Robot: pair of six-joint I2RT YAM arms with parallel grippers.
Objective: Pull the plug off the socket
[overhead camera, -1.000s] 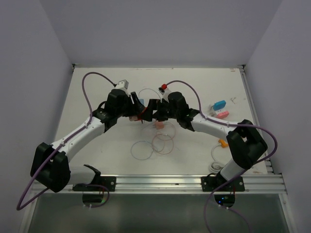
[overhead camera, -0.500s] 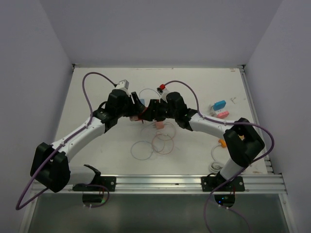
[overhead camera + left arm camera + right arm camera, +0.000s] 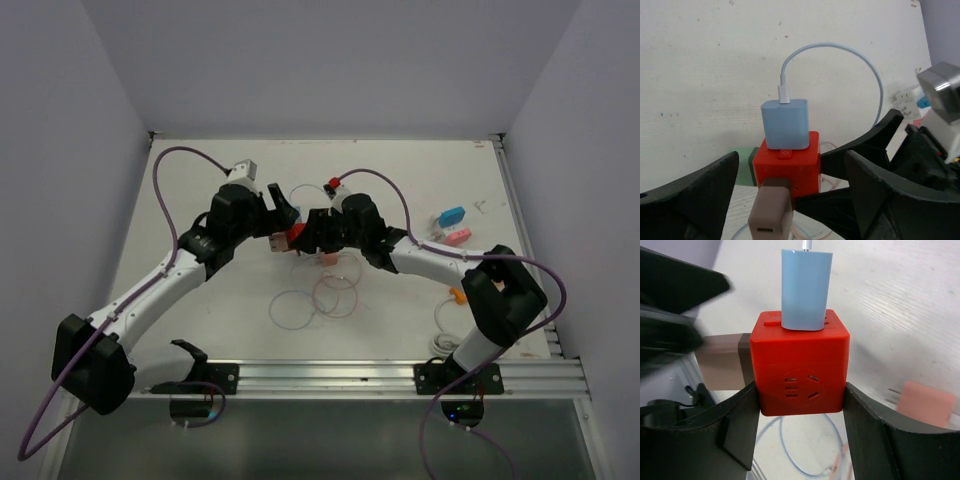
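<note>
The socket (image 3: 799, 372) is bright red. The blue plug (image 3: 805, 287) is a pale shade, its cable (image 3: 840, 52) white. The taupe plug (image 3: 771, 212) has a darker brown collar. The bench (image 3: 700, 75) is off-white and faintly speckled. The left gripper (image 3: 790, 167) and right gripper (image 3: 800, 387) are black. The arms (image 3: 160, 285) are white and black with purple leads (image 3: 172, 200). The block (image 3: 922, 397) is pink.

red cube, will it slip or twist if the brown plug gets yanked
Probably rigid: the cube looks like hard plastic. Its smooth faces may slip in the right end effector, which clamps only two sides. With the brown plug sticking out one side, a tug likely twists it.
</note>
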